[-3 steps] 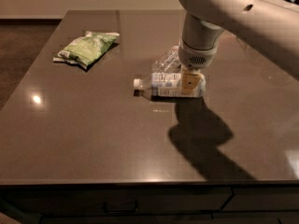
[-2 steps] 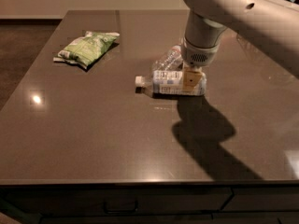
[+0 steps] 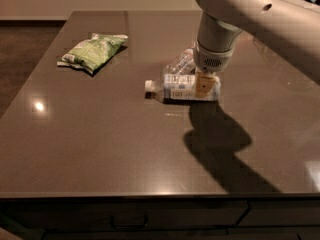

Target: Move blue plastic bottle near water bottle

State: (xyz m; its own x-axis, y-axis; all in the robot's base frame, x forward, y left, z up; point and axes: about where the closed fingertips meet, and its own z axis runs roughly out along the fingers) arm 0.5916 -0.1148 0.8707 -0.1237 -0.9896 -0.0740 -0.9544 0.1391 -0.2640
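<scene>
The blue plastic bottle (image 3: 179, 87) lies on its side on the dark table (image 3: 100, 144), with its white cap (image 3: 148, 85) pointing left. The water bottle (image 3: 179, 64) lies just behind it, close to or touching it. My gripper (image 3: 205, 84) comes down from above over the base end of the blue plastic bottle. One tan finger (image 3: 202, 85) shows in front of the bottle's body and the other is hidden behind it. The gripper is opening around the bottle, which rests on or just above the table.
A green chip bag (image 3: 92, 51) lies at the back left of the table. My white arm (image 3: 250, 14) reaches in from the upper right and casts a large shadow (image 3: 220, 144) on the table in front of the bottles.
The blue plastic bottle and the gripper have shifted slightly away from the camera, toward the water bottle. The chip bag has not moved.
</scene>
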